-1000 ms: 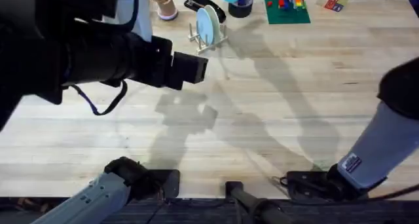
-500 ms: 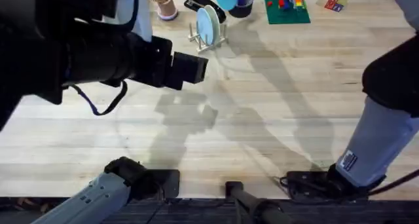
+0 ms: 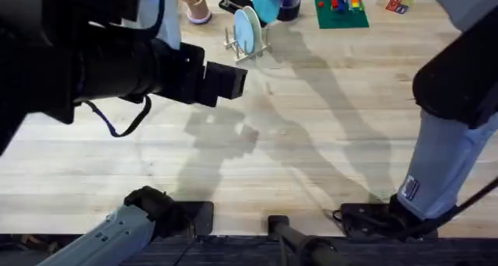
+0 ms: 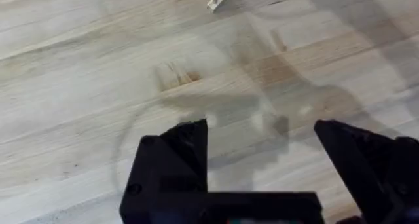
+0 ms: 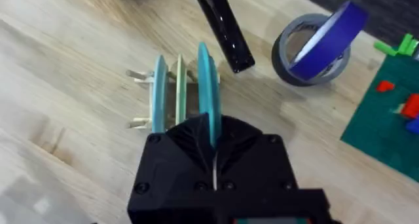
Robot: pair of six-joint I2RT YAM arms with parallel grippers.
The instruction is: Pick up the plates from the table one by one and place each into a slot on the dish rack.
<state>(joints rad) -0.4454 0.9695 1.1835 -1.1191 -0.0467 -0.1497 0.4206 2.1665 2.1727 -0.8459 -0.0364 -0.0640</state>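
Note:
My right gripper [image 5: 213,137] is shut on the rim of a bright-turquoise plate [image 5: 205,86], which it holds on edge just over the dish rack [image 5: 179,86]. Two paler plates, one cream-green and one light blue, stand upright in slots of the rack, the cream-green one nearer. From overhead, the turquoise plate [image 3: 263,6] hangs at the far side of the dish rack [image 3: 233,47], beside the pale plates [image 3: 247,29]. I cannot tell whether the turquoise plate touches the rack. My left gripper [image 4: 262,145] hovers open over bare table [image 4: 78,86], holding nothing.
Behind the rack lie a black stapler [image 5: 222,27], two tape rolls [image 5: 314,44] and a green baseplate with bricks [image 3: 341,8]. A pink cup [image 3: 194,5] stands at the back left. The left arm [image 3: 117,64] looms large over the table's left half.
The right arm has carried the turquoise plate left and down, closer to the rack. The left arm has not moved.

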